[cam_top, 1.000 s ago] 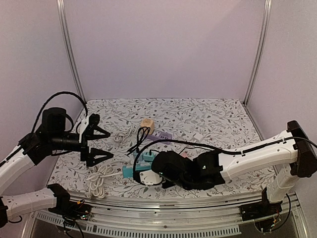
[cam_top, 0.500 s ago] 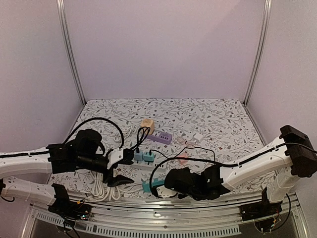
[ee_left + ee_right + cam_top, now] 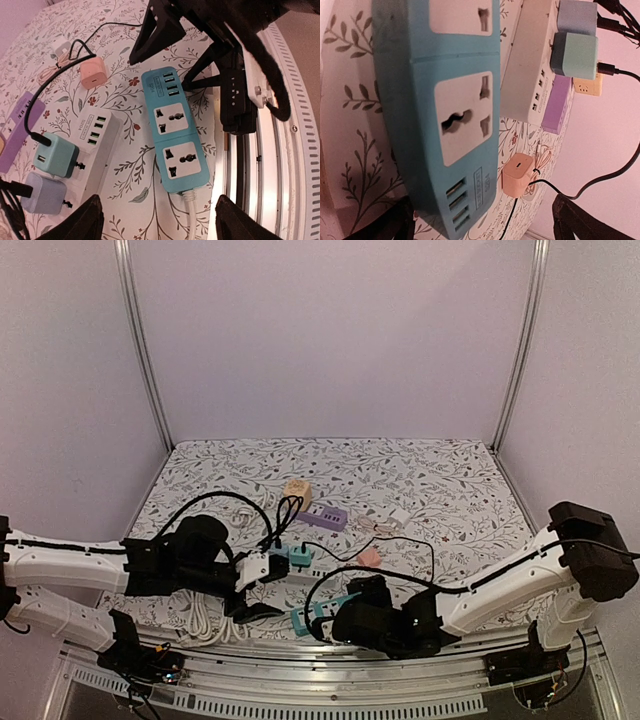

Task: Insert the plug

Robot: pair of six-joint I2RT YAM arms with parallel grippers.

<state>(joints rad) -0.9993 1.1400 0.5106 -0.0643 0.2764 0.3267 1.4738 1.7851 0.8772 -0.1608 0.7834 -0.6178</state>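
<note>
Peach-pink cube plug (image 3: 369, 557) near a thin black lead (image 3: 75, 47) lies on the table (image 3: 440, 490), just right of centre in your top view and apart from both arms. Your table wears a white cloth printed with grey leaves and small red flowers. Plain lilac walls (image 3: 330, 340) close it in, with metal posts (image 3: 142, 340) at the back corners and a slotted metal rail (image 3: 330, 705) along the bottom edge. Low in the centre of that view, a teal plastic power strip (image 3: 175, 140) lies flat, sockets up. Your right fingers (image 3: 160, 35) stand wide, one on each side of its USB end; whether they touch it you cannot tell. Your left fingers (image 3: 90, 220) are spread wide too, hovering over its cable end and holding nothing. Up and to the left of it sits a white power strip (image 3: 97, 132) carrying a teal cube (image 3: 55, 156) and a lavender cube (image 3: 42, 192).
</note>
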